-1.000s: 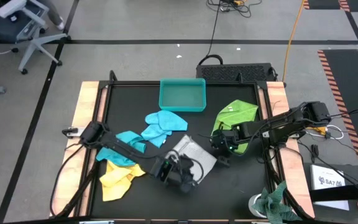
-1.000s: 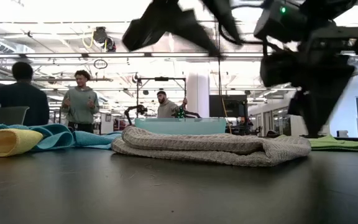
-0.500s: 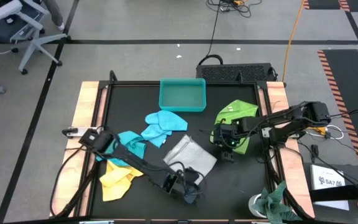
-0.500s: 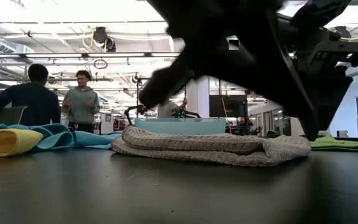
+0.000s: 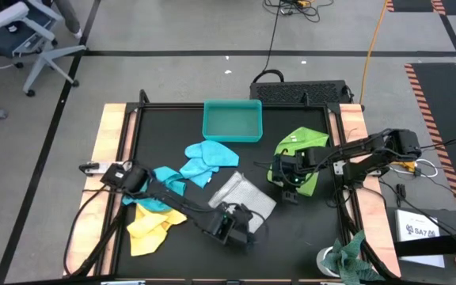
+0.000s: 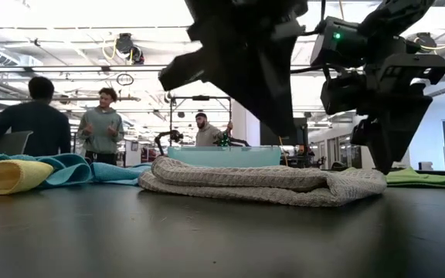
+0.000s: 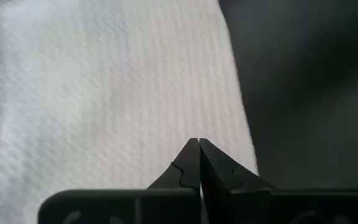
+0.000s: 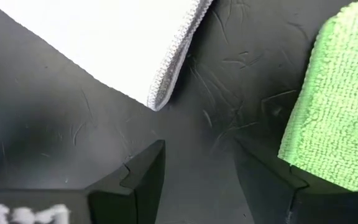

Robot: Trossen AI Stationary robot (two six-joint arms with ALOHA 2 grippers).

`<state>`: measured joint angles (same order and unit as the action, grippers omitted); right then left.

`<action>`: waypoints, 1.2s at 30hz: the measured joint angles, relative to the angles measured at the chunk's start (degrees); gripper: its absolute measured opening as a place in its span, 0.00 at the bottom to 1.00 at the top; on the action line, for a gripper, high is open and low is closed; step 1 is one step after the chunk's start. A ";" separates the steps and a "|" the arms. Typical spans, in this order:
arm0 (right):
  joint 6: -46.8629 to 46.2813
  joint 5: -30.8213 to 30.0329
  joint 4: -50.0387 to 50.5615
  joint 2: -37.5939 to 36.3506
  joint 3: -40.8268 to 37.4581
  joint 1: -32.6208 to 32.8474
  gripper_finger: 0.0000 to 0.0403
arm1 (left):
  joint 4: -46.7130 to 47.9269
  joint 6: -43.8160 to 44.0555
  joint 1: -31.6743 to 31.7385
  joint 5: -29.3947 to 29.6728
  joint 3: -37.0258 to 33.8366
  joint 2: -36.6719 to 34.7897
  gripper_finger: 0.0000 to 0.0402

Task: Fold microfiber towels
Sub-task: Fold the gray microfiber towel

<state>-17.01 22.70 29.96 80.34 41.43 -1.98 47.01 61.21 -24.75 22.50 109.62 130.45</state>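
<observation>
A pale grey towel lies folded flat at mid-table. My left gripper is shut and slants down over the towel's near part, beside its edge. In the low view its dark tip shows above the cloth. My right gripper is open over bare table, between the grey towel's corner and a lime green towel. That green towel lies flat at the right.
Blue and turquoise towels and a yellow one lie crumpled at the left. A teal tray stands at the far middle. A mottled rag sits off the near right corner. People stand beyond the table.
My left gripper has swung out toward the table's near edge and come back a little toward the grey towel, tipping further downward. The towels have kept still.
</observation>
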 joint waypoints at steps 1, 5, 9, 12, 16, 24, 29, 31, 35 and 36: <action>-0.26 0.00 -0.16 0.00 0.00 0.00 0.45 | 0.00 -0.28 0.66 0.22 -0.02 0.00 0.00; -2.40 1.12 -1.07 0.00 0.00 0.00 0.45 | 0.05 -4.78 3.08 -0.56 -1.05 0.08 0.00; -5.85 8.28 -5.08 0.00 0.00 0.64 0.45 | 4.06 -9.49 4.75 -3.66 -1.22 0.31 0.00; -8.79 8.47 -10.63 0.02 0.00 3.06 0.44 | 9.54 -10.02 5.50 -3.80 -1.22 0.10 0.00; -10.67 2.37 -20.22 0.34 -0.02 6.74 0.35 | 16.89 -10.43 6.19 -2.93 -1.31 -1.15 0.00; -13.84 -4.96 -25.84 4.32 -0.02 11.89 0.02 | 19.93 -15.37 6.78 -2.93 -1.29 -1.36 0.00; -15.44 -8.30 -29.14 8.27 -0.02 13.91 0.02 | 20.06 -16.54 6.80 -1.68 -1.29 -1.36 0.00; -16.47 -9.75 -30.46 9.59 -0.02 14.37 0.01 | 20.06 -16.55 6.78 -1.66 -1.29 -1.33 0.00; -16.83 -10.89 -31.92 12.22 -0.02 14.95 0.00 | 19.92 -16.68 6.77 -1.61 -1.29 -1.33 0.00; -16.84 -10.77 -31.87 12.82 -0.02 15.07 0.00 | 19.91 -16.68 6.77 -1.54 -1.29 -1.33 0.00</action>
<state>-33.85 11.93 -1.91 93.15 41.41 13.09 66.92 44.53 -17.98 20.96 108.33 129.12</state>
